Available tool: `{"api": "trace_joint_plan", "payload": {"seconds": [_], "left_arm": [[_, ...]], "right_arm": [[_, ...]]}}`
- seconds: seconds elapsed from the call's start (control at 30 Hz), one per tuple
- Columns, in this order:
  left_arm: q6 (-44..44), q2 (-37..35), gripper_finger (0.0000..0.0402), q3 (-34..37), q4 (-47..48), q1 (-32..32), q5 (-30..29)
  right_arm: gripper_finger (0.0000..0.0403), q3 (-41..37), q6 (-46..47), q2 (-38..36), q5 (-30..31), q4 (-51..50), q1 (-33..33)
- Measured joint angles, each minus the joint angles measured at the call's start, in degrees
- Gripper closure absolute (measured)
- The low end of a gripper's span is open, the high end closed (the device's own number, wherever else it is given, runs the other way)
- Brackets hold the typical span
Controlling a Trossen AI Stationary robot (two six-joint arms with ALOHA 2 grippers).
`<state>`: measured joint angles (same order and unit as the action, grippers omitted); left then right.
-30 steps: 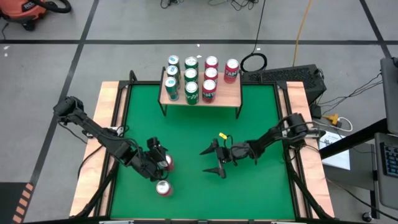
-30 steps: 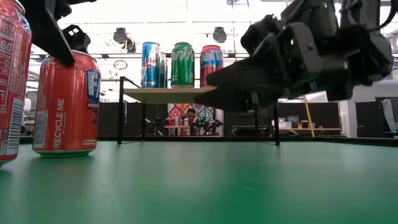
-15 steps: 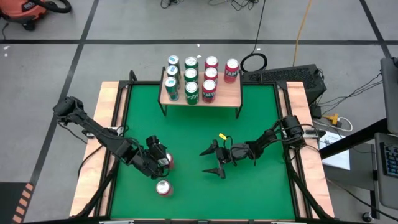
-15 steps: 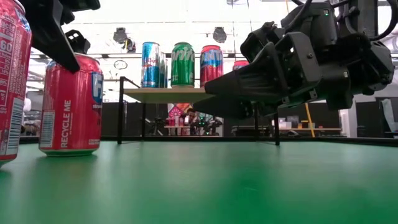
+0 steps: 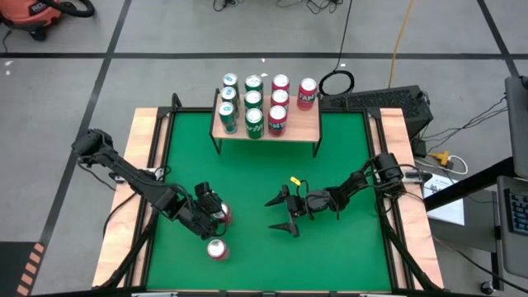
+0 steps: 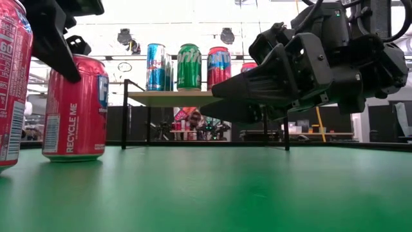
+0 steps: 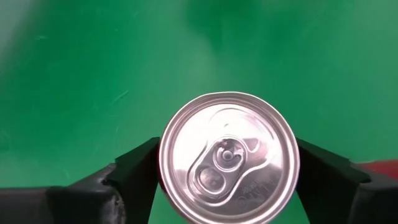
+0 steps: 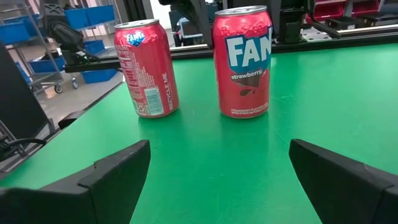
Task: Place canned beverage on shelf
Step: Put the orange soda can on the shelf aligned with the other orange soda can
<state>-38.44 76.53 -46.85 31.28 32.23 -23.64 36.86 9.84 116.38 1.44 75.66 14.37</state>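
High view: the left gripper (image 5: 211,210) straddles a red Fanta can (image 5: 221,212) on the green table (image 5: 247,181); a second red can (image 5: 217,249) stands nearby. The shelf (image 5: 301,124) holds ten cans.

Left wrist view: fingers (image 7: 134,168) flank the can top, contact unclear.

Right wrist view: right gripper (image 8: 217,168) wide open, empty.

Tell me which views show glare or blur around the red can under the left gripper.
Left wrist view: the can's lid is sharp, with soft reflections on the metal; the green table behind looks blurred. Low view: the room's backdrop is bright, so the left gripper reads as a dark shape above the can. High view: even light, no glare on the table.
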Motion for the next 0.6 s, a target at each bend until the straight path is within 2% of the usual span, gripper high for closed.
{"api": "trace_joint_plan", "payload": {"seconds": [0.1,0.27,0.43,0.6], "left_arm": [[1.08,0.0,0.0112,0.02,-1.0,0.0,0.0],[1.78,0.0,0.0114,0.02,-2.98,0.0,-0.63],[1.71,0.0,0.0114,-0.06,-3.91,0.02,-2.42],[0.76,0.0,0.0114,-1.22,-4.0,0.02,-6.74]], "right_arm": [[0.0026,0.0,0.0,0.0,0.02,0.0,0.0],[0.0026,0.02,0.59,0.0,2.01,0.0,0.2],[0.0026,1.03,-0.69,0.02,7.97,-0.39,2.13],[0.0026,4.15,-3.35,0.02,15.93,-3.1,4.65]]}}
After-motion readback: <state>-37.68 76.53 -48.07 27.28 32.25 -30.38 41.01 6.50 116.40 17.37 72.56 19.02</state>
